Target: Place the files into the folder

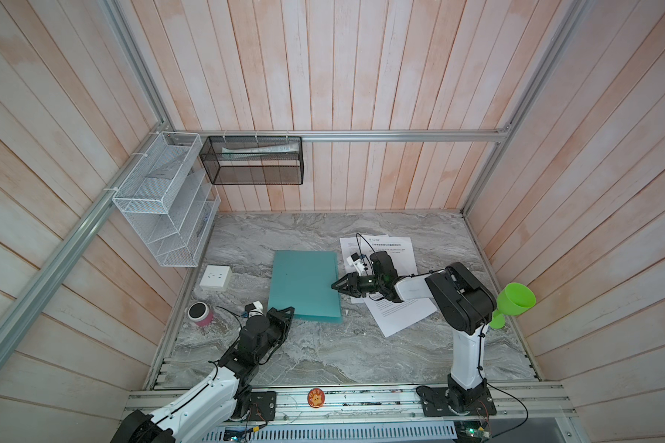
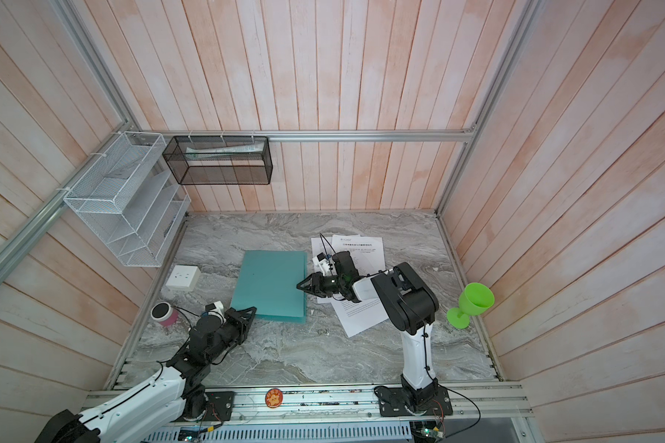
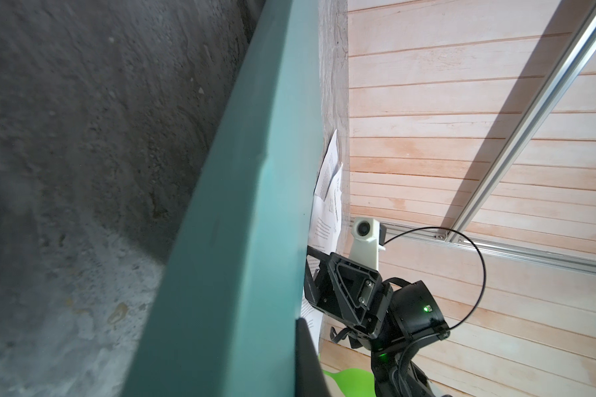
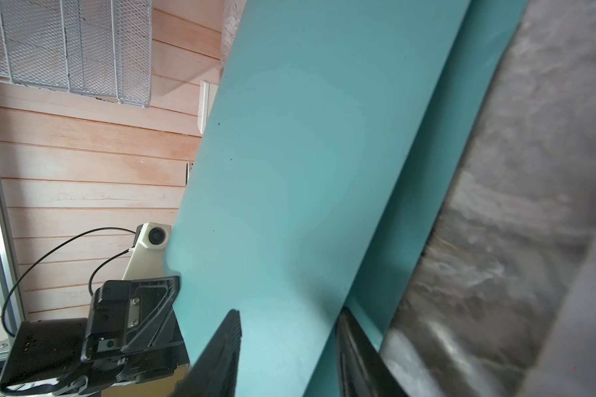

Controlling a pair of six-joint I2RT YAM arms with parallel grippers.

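Left gripper [image 1: 289,310] clamped on near-left corner of flat teal-green folder [image 1: 304,280]. Right gripper [image 1: 334,285] part-open, straddling folder's right edge. White printed paper sheets [image 1: 398,253] lie beside that edge.

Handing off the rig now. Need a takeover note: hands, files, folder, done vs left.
Left hand: shut on the folder at its near-left corner.
Right hand: jaws apart, astride the folder's right edge, not clamped.
Files: loose overlapping sheets on the table, just right of the folder.
Done: both hands are at the folder; nothing filed.
Left: open the folder, slide the sheets in, close it.
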